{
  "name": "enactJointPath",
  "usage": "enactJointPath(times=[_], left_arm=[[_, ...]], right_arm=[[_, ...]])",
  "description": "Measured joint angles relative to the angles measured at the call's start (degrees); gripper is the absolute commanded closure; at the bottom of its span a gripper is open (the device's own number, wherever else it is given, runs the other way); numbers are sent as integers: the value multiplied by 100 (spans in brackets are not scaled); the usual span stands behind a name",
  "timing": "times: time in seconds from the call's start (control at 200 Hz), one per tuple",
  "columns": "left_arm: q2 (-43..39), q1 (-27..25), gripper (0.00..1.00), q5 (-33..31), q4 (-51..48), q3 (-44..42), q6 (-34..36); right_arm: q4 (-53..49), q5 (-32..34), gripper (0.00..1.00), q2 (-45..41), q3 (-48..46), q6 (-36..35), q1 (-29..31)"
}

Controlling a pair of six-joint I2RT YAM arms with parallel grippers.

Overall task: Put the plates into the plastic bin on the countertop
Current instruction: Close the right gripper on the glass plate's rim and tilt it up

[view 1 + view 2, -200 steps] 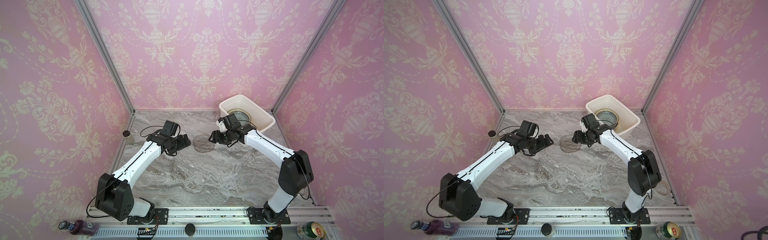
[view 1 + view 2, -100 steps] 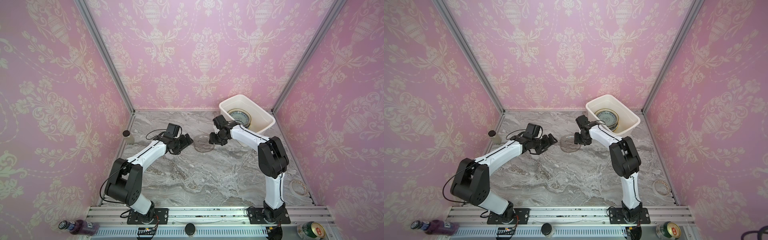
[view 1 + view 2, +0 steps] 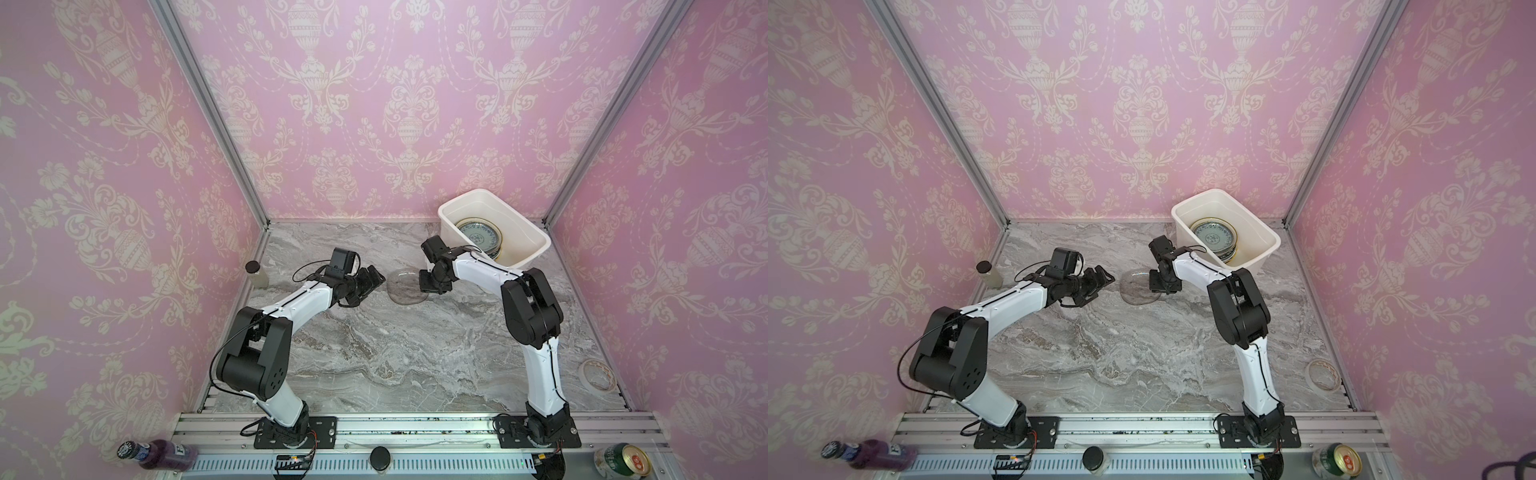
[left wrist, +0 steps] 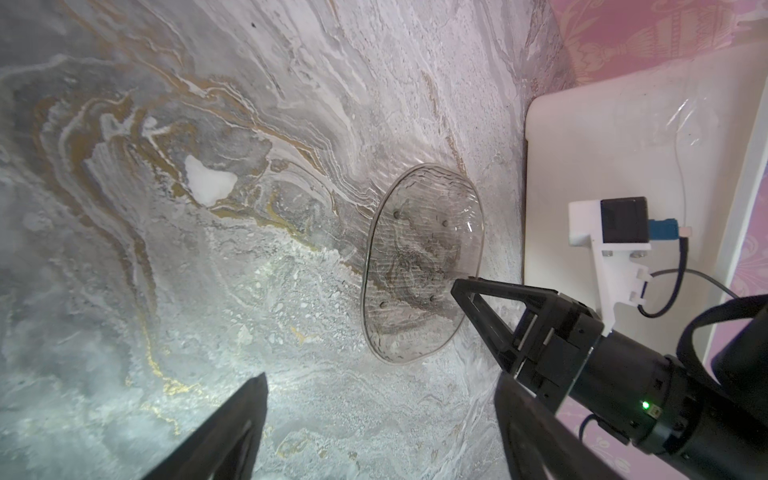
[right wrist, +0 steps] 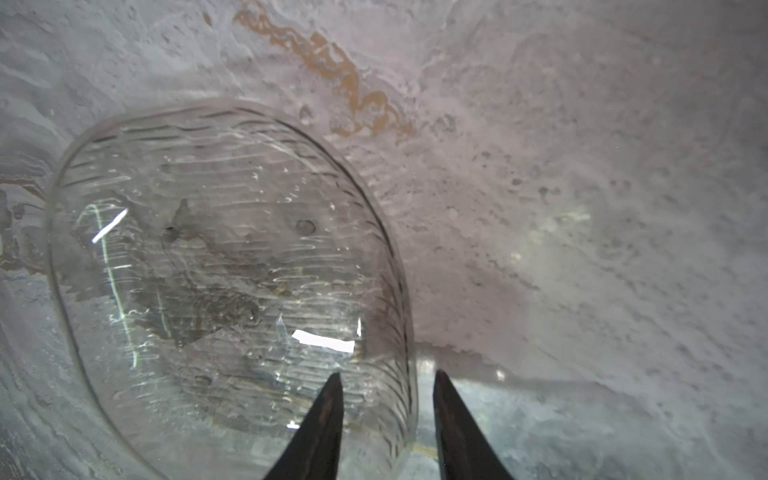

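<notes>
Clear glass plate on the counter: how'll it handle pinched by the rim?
Probably rigid but fragile: the glass plate looks thin and clear. Likely slippery: glossy surface with glints. With the right end effector straddling one edge, it may tilt when lifted.

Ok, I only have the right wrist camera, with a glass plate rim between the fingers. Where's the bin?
Observer: The white bin sits in the back right corner of the countertop.
Operator: Anything in it?
Observer: Yes, a stack of plates, with a teal floral one on top.
Operator: And the left gripper?
Observer: The left gripper hovers open on the far side of the glass plate, not touching it.
</notes>
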Motion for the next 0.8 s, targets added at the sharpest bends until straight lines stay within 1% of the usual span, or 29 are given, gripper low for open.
enactJointPath(times=[0.275,0.66,0.801], left_arm=[[37,17,15,179,155,-9,-66],[35,26,15,225,240,-11,-125],[-17,26,15,225,229,-13,-120]], right_arm=[[173,-85,74,177,155,-17,0],[247,-201,94,181,175,-168,-7],[284,-280,96,94,131,-188,-4]])
